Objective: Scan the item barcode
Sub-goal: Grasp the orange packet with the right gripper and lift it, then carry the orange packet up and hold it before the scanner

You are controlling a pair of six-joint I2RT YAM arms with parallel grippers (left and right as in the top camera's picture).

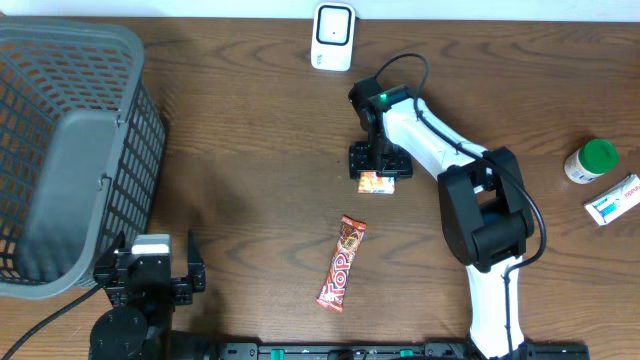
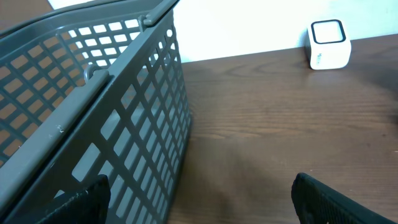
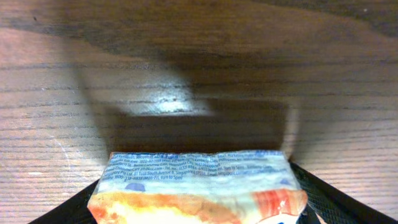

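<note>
A small orange, white and blue packet (image 1: 376,182) lies on the wooden table near its middle. My right gripper (image 1: 378,168) stands over it, and in the right wrist view its dark fingers (image 3: 323,196) press against both sides of the packet (image 3: 199,186), which fills the gap of the right gripper (image 3: 199,208). No barcode shows on the packet's visible faces. The white scanner (image 1: 333,36) stands at the table's far edge, also seen as the scanner (image 2: 328,45) in the left wrist view. My left gripper (image 2: 199,193) rests open and empty near the front left.
A grey plastic basket (image 1: 70,150) fills the left side, close beside the left gripper (image 1: 150,270). A red candy bar (image 1: 341,263) lies in front of the packet. A green-lidded bottle (image 1: 590,160) and a white-and-blue box (image 1: 612,198) sit at the right.
</note>
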